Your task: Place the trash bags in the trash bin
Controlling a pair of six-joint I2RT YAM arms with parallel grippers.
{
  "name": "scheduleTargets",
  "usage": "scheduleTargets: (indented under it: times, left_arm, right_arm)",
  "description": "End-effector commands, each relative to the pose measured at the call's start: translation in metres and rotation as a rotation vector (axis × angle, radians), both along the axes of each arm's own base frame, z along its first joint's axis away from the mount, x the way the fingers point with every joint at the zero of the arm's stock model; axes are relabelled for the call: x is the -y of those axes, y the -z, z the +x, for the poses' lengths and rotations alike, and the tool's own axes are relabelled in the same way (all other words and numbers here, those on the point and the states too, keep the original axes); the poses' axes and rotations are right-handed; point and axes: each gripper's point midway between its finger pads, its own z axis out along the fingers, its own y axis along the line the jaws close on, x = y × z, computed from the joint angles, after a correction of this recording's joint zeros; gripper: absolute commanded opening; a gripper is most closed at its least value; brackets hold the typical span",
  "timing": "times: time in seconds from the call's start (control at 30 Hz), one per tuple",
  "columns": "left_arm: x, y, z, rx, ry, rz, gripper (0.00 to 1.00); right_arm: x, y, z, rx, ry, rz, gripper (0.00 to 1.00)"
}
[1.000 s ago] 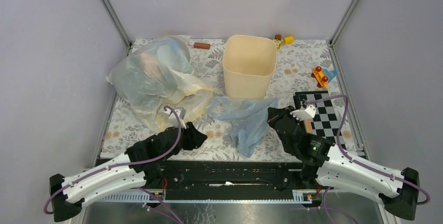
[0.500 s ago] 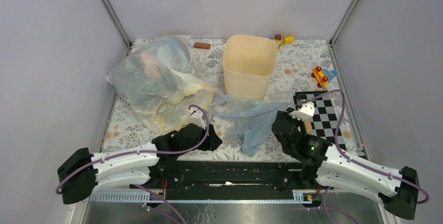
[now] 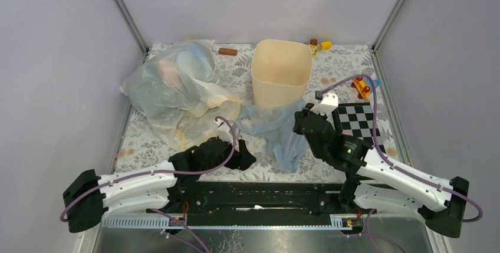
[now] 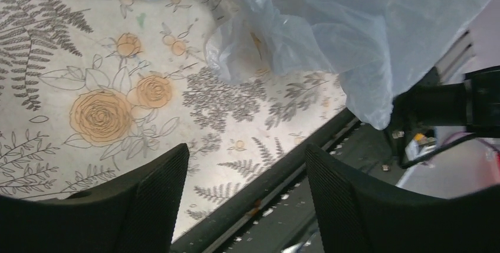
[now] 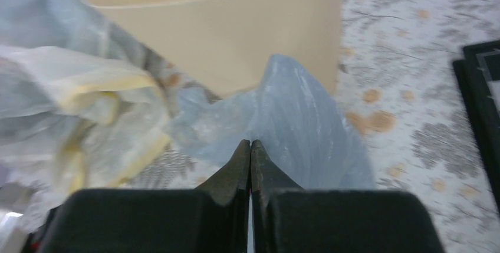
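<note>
So the right end effector has swung up toward the trash bin since a second ago. It's pinched shut on the pale blue trash bag, which trails at the bin's foot. The left end effector gapes, empty. Worry: the thin film slips free, or the long tail snags the rim and tips the bin. Floral-print worktop, plain lilac walls.

**Table, floral print: contents**

A table covered in a pale fern-and-flower print is recorded. The following are set on it:
- trash bin, upright, far centre
- pale blue trash bag, crumpled against the bin's near side
- bulky clear bag and yellow bag, left
- brown cylinder and toy blocks, far edge
- red-wheeled toy and checkerboard, right
</note>
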Motion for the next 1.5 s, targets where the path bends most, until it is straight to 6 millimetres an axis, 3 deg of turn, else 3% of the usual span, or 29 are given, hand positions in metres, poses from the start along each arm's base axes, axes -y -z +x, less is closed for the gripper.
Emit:
scheduleTargets:
  times: [0.0, 0.13, 0.23, 0.33, 0.47, 0.6, 0.77, 0.97, 1.1, 1.2, 1.33, 1.47]
  left_arm:
    - [0.011, -0.071, 0.008, 0.134, 0.052, -0.074, 0.81]
    - [0.01, -0.121, 0.017, 0.25, 0.063, -0.081, 0.92]
    - [0.014, -0.136, 0.024, 0.298, 0.064, -0.056, 0.97]
    - [0.019, -0.135, 0.032, 0.312, 0.05, -0.042, 0.99]
    - [0.029, -0.12, 0.039, 0.311, 0.054, -0.022, 0.99]
    - [0.035, -0.112, 0.044, 0.318, 0.052, -0.015, 0.99]
    - [0.053, -0.132, 0.043, 0.395, 0.105, -0.125, 0.99]
    - [0.071, -0.128, 0.04, 0.397, 0.157, -0.166, 0.99]
    - [0.08, -0.121, 0.042, 0.371, 0.174, -0.158, 0.99]
    - [0.089, -0.116, 0.044, 0.34, 0.19, -0.138, 0.99]
    - [0.105, -0.109, 0.04, 0.3, 0.238, -0.132, 0.99]
    - [0.119, -0.104, 0.044, 0.284, 0.244, -0.121, 0.99]
  right_arm:
    - [-0.047, -0.038, 0.002, 0.011, -0.176, 0.084, 0.03]
    - [-0.083, -0.042, 0.001, -0.003, -0.3, 0.122, 0.14]
    - [-0.099, -0.044, 0.001, -0.004, -0.348, 0.146, 0.31]
    - [-0.106, -0.046, 0.001, 0.001, -0.372, 0.17, 0.33]
    - [-0.106, -0.046, 0.0, 0.005, -0.368, 0.191, 0.3]
    - [-0.101, -0.047, -0.002, 0.009, -0.358, 0.206, 0.39]
    - [-0.098, -0.05, -0.004, 0.008, -0.35, 0.239, 0.28]
    - [-0.094, -0.049, -0.005, 0.009, -0.334, 0.25, 0.24]
    - [-0.066, -0.051, 0.0, 0.04, -0.224, 0.218, 0.36]
    - [-0.024, -0.056, 0.005, 0.075, -0.061, 0.166, 0.45]
    - [0.032, -0.065, 0.004, 0.135, 0.117, 0.053, 0.72]
    - [0.07, -0.075, -0.004, 0.176, 0.196, -0.045, 0.81]
